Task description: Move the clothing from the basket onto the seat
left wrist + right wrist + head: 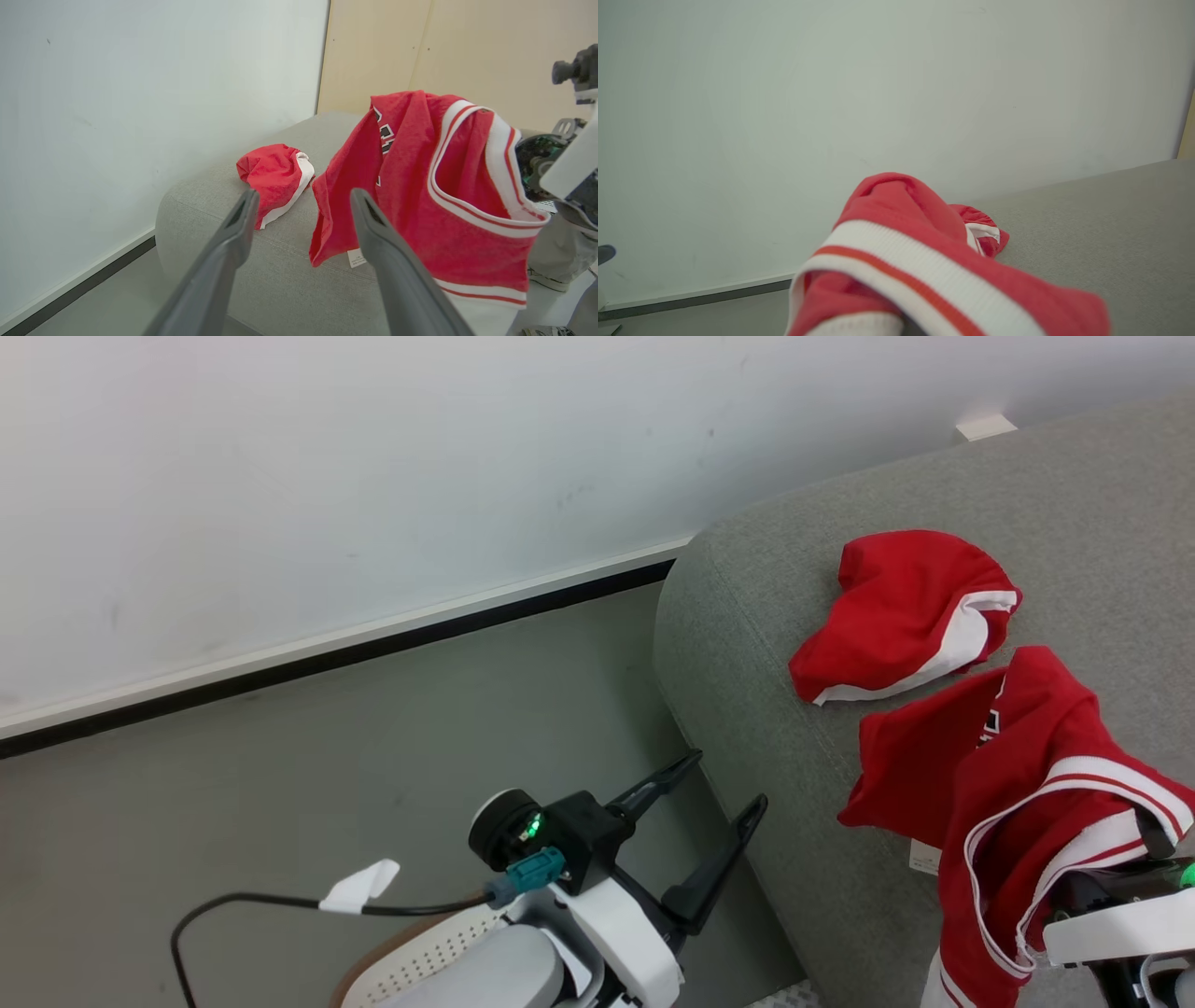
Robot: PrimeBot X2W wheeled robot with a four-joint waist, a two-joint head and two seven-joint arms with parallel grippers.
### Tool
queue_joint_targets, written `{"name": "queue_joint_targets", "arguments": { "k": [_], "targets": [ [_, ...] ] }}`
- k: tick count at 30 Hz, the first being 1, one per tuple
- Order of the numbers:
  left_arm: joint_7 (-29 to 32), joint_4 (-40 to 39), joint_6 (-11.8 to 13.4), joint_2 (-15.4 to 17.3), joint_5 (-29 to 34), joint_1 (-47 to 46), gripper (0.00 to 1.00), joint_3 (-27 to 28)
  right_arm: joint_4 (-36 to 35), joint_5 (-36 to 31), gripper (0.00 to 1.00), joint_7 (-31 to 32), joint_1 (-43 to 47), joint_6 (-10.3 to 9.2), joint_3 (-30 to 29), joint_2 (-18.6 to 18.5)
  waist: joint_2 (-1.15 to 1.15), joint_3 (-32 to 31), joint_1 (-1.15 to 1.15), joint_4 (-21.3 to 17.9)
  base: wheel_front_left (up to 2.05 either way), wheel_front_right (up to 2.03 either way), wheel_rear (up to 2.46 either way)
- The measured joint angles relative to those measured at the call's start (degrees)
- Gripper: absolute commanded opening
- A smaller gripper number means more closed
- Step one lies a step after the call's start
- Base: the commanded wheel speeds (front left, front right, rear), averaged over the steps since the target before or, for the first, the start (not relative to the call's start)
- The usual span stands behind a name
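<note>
Two pieces of red clothing with white trim are at the seat (766, 644), a big light grey sofa. One crumpled piece (901, 616) (275, 177) lies on the cushion. The other, a striped-trim garment (1008, 784) (430, 196) (924, 261), hangs over the cushion's front part, with my right gripper (1153, 840) shut on its edge and the fingers buried in the cloth. My left gripper (728, 779) (304, 193) stands open and holds nothing, over the floor just left of the seat's corner. A bit of the basket (420, 952), white with a brown rim, peeks from under my left arm.
A white wall (373, 476) with a black baseboard runs behind the grey floor (327, 775). A black cable with a white tag (359, 887) loops beside my left wrist. A beige panel (444, 46) rises behind the seat. A person's grey trouser leg and shoe (551, 252) are past my right arm.
</note>
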Motion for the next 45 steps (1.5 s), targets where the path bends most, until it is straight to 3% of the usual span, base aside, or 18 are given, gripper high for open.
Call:
{"name": "queue_joint_targets", "arguments": {
  "k": [7, 13, 18, 26, 32, 37, 45],
  "targets": [
    [-0.4, 0.6, -0.5, -0.1, 0.6, -0.2, 1.00, -0.1, -0.5, 1.7, 0.00, 0.0, -2.3, 0.00, 0.3, -1.5, 0.00, 1.3, 0.00, -0.2, 0.00, 0.00, 0.00],
    [0.8, -0.7, -1.0, 1.5, 1.7, -2.7, 1.00, -0.5, -0.6, 5.5, 0.00, 1.5, -12.0, 0.00, -0.4, -6.3, 0.00, 5.5, 0.00, 0.4, 0.00, 0.00, 0.00],
    [3.2, -3.1, -1.0, 3.9, 3.1, -5.5, 1.00, -0.2, 2.7, 11.3, 0.00, 4.7, -20.6, 0.00, -6.0, -10.7, 0.00, 11.0, 0.00, 1.3, 0.00, 0.00, 0.00],
    [5.4, -8.7, -0.9, 7.7, 4.2, -8.4, 1.00, 0.6, 10.2, 11.0, 0.00, 6.6, -28.3, 0.00, -17.9, -18.7, 0.00, 20.7, 0.01, 3.8, 0.00, 0.00, 0.00],
    [6.6, -11.5, -0.3, 9.4, 4.5, -10.0, 1.00, 1.7, 19.5, 9.5, 0.00, 9.1, -30.7, 0.00, -18.6, -18.9, 0.00, 26.3, 0.02, 5.9, 0.00, 0.00, 0.00],
    [6.5, -12.5, 0.5, 10.5, 4.4, -10.2, 1.00, 2.6, 31.2, 10.3, 0.00, 13.1, -33.6, 0.00, -16.0, -16.2, 0.00, 30.4, 0.02, 8.5, 0.00, 0.00, 0.00],
    [4.7, -12.1, 1.4, 10.4, 3.5, -9.8, 1.00, 3.6, 44.7, 9.1, 0.00, 21.1, -35.7, 0.00, -11.6, -16.2, 0.00, 31.1, 0.02, 12.0, 0.00, 0.00, 0.00]
  ]
}}
